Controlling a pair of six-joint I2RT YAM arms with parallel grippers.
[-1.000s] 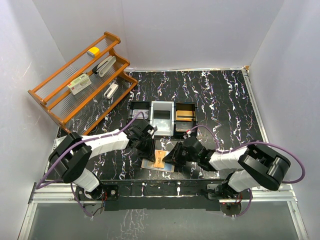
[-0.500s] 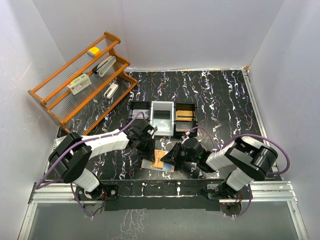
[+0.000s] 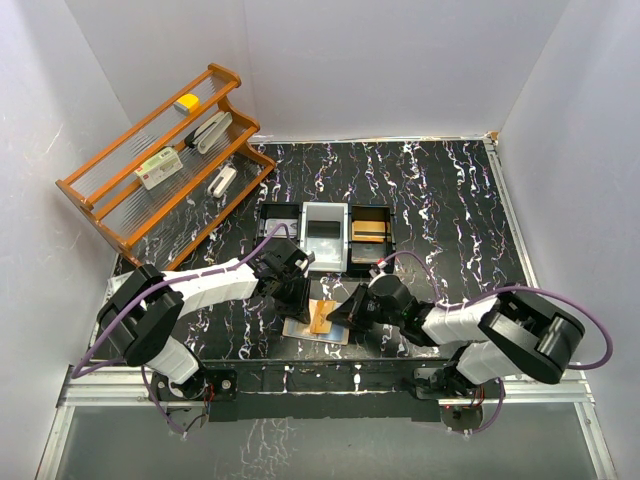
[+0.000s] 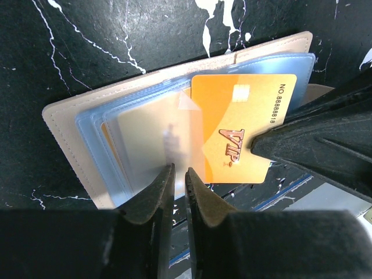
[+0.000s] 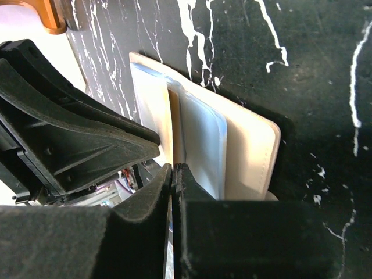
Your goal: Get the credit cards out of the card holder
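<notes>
1. Top view: the card holder [image 3: 300, 327] lies open and flat on the black marbled surface [image 3: 450, 200], near its front edge and between the two arms. The left claw [image 3: 297, 300] comes down on it from the left and the right claw [image 3: 341, 316] from the right. An orange credit card [image 3: 322, 316] shows on the holder between them. Behind them sits a three-compartment tray [image 3: 302, 236], with orange-brown cards in its right compartment. A wooden rack [image 3: 100, 190] stands at the far left.

2. Left wrist view: the left claw's fingertips [image 3: 290, 292] are drawn nearly together, with only a thin slit between them. A blurred clear sleeve of the card holder [image 4: 64, 133] rises into that slit, so the claw appears to pinch the sleeve. The orange credit card [image 4: 232, 133], marked VIP, sticks out to the right past the blue-tinted sleeves. The right claw's dark fingers meet its right edge.

3. Right wrist view: the right claw [image 5: 173, 170] is pressed together on the thin edge of the orange card, which runs straight into the seam between its fingers. The holder's beige cover [image 5: 256, 157] lies to the right, with pale blue sleeves beside the card. The left claw fills the left of this view.
</notes>
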